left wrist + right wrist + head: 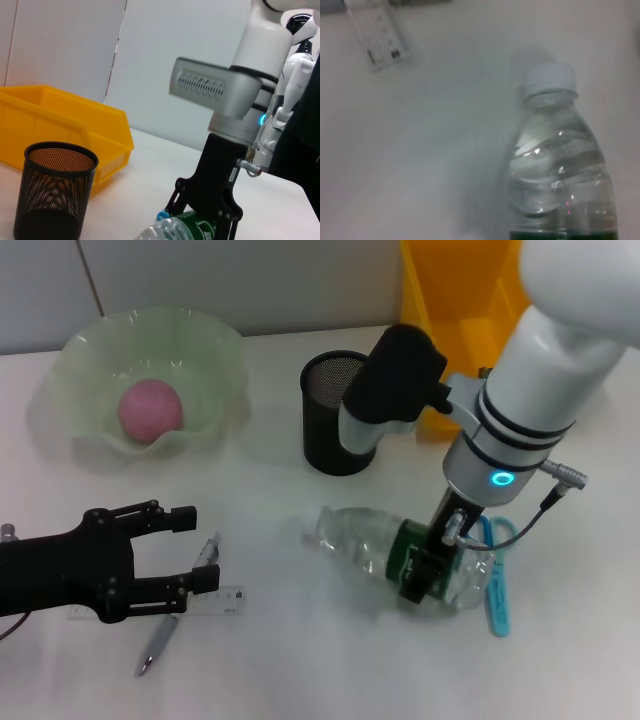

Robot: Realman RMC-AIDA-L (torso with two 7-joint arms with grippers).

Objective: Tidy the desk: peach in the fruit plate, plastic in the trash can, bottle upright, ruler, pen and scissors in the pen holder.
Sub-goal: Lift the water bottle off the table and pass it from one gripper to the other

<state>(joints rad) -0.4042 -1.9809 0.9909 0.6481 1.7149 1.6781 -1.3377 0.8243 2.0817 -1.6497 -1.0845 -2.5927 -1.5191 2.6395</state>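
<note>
On the tabletop [300, 670], the peach [151, 411] sits in the fruit plate [75, 360] at far left. The pen holder [325, 440] stands right of it, the bin [450, 310] farther right. The bottle [365, 552] lies nearer, scissors [497, 592] at its right; ruler [225, 602] and pen [160, 640] lie near left.

Right tool [205, 220] astride lying bottle [175, 231]

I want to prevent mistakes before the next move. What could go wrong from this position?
1. The right gripper straddles the lying bottle at its green label; the smooth round body could slip or roll while being stood up.
2. The blue scissors lie right against the bottle's base, so tilting it may push them.
3. The left gripper is open well above the ruler and pen, which overlap; picking up one may drag the other.
</note>
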